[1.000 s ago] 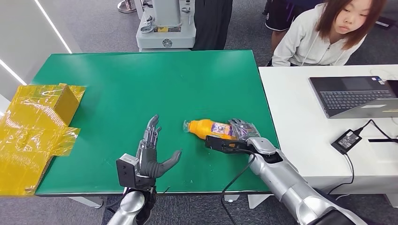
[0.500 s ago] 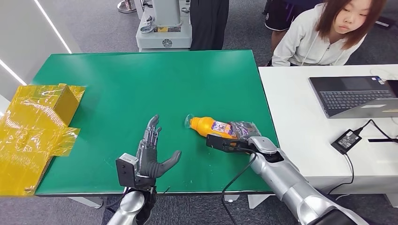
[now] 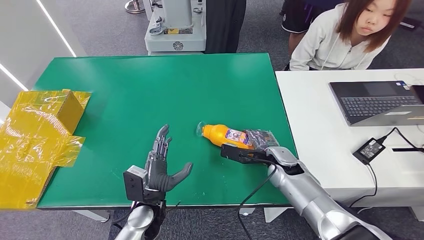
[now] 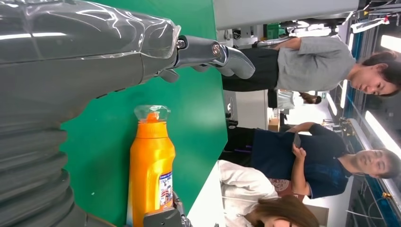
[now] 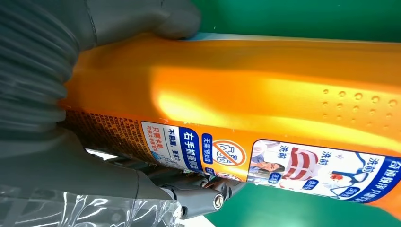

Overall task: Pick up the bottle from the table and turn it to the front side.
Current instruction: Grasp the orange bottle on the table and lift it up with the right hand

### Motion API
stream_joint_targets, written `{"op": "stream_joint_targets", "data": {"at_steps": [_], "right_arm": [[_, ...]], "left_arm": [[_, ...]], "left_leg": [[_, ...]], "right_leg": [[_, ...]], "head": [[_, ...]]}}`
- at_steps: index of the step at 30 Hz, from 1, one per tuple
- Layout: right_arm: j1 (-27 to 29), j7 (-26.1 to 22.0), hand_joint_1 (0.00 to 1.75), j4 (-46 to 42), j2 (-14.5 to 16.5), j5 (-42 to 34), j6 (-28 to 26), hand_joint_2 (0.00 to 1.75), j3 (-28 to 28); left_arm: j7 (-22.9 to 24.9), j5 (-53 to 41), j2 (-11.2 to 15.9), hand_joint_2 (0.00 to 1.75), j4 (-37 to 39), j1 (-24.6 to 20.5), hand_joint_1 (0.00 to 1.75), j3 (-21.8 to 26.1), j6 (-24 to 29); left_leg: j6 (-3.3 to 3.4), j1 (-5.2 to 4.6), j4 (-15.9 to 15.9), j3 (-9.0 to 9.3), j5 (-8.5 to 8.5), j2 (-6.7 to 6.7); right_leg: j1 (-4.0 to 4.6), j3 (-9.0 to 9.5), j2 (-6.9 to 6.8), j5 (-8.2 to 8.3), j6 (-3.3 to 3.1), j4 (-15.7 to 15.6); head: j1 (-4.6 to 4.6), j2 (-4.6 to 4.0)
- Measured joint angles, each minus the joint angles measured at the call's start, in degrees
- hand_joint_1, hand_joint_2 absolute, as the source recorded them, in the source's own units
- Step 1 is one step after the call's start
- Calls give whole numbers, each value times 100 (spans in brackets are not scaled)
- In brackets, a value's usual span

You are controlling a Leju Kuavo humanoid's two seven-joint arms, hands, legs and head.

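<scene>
An orange bottle [image 3: 223,135] with a clear cap and a printed label lies on its side on the green table [image 3: 150,90], cap pointing left. My right hand [image 3: 259,140] grips its base end; the right wrist view shows the thumb and fingers [image 5: 203,196] wrapped around the orange bottle [image 5: 246,99]. My left hand [image 3: 161,167] stands near the table's front edge, left of the bottle, fingers spread and holding nothing. From the left wrist, the bottle [image 4: 150,165] lies past my left hand [image 4: 71,61].
A yellow film-wrapped box [image 3: 42,130] sits at the table's left edge. A white table [image 3: 320,130] to the right carries a laptop [image 3: 377,102] and a power adapter [image 3: 369,149]. A person [image 3: 345,35] sits behind it; others stand further back.
The bottle has shifted slightly to the right and lifted a little at its cap end in my right hand's grip. My left hand has stayed in place.
</scene>
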Motion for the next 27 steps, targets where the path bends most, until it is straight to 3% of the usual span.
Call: {"op": "stream_joint_targets", "data": {"at_steps": [27], "right_arm": [[110, -250, 175, -261, 2, 110, -288, 175, -207]], "left_arm": [[-67, -14, 22, 175, -1, 55, 0, 52, 70]], "left_leg": [[0, 0, 0, -7, 0, -1]], "right_leg": [[0, -5, -2, 0, 0, 0]], "head": [[0, 0]]}}
